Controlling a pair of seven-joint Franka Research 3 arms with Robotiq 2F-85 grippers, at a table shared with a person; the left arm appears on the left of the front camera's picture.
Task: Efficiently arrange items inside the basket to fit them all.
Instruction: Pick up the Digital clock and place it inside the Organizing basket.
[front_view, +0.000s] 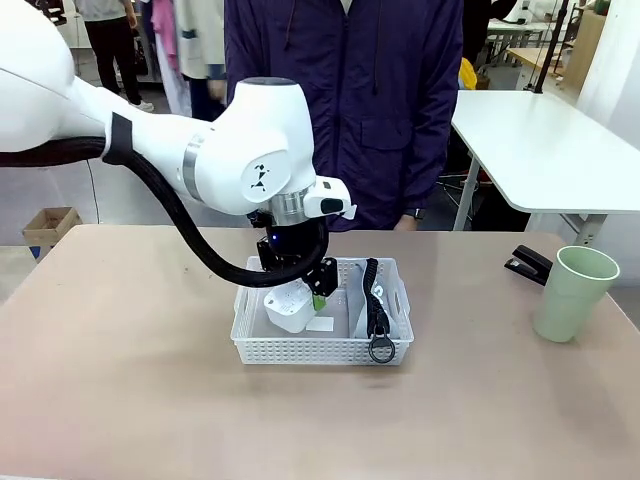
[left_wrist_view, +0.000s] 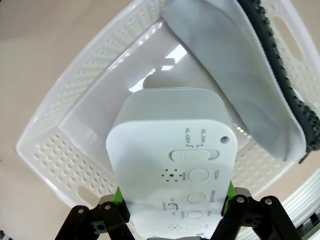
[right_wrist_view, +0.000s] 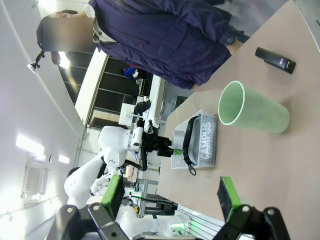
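Observation:
My left gripper (front_view: 300, 300) is shut on the small white box (front_view: 288, 311), holding it low over the left half of the white basket (front_view: 300, 350). In the left wrist view the green pads (left_wrist_view: 118, 197) clamp the box (left_wrist_view: 170, 145), its button side facing the camera, above the basket floor (left_wrist_view: 100, 115). The grey pouch (front_view: 362, 300) stands on edge in the basket's right half, its black strap and ring (front_view: 380, 348) hanging over the front rim. The pale green cup (front_view: 575, 293) and black stapler (front_view: 528, 265) sit on the table at the right. My right gripper (right_wrist_view: 171, 192) is open and holds nothing.
A person in a dark purple jacket (front_view: 350, 120) stands at the far edge, behind the basket. A white table (front_view: 545, 150) stands at the back right. The right wrist view looks across the cup (right_wrist_view: 252, 112), the stapler (right_wrist_view: 275, 60) and the basket (right_wrist_view: 214, 127).

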